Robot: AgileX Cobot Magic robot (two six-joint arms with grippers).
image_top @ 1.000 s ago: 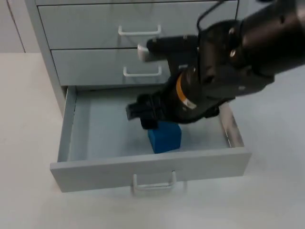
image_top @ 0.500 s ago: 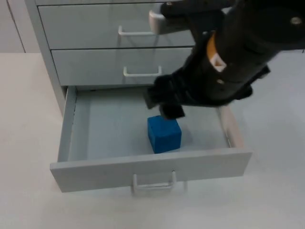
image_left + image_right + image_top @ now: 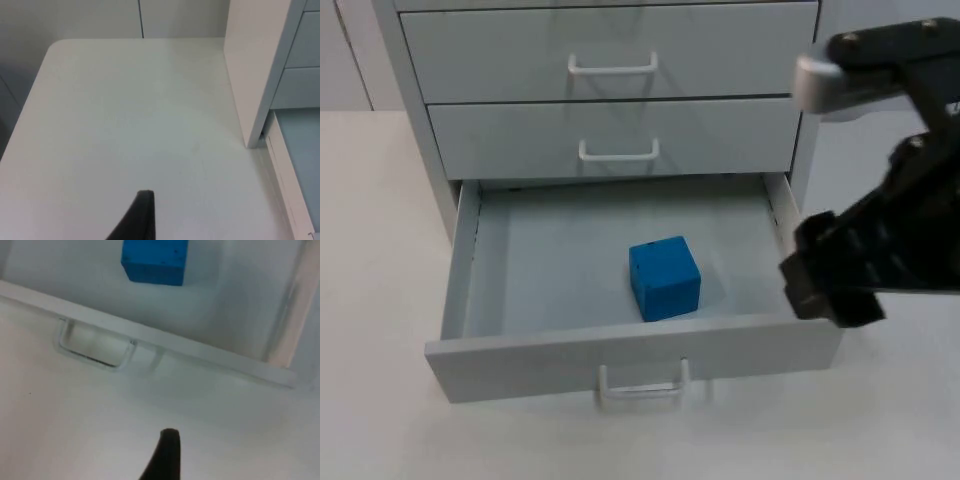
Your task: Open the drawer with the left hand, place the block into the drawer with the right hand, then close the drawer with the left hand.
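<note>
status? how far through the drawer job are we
Done: the drawer is open and the block sits free on its floor. In hand: nothing; the right gripper is off the drawer's right front corner, away from the block. Left: closing. The handle is untouched, and the left gripper hangs over bare table beside the cabinet.
</note>
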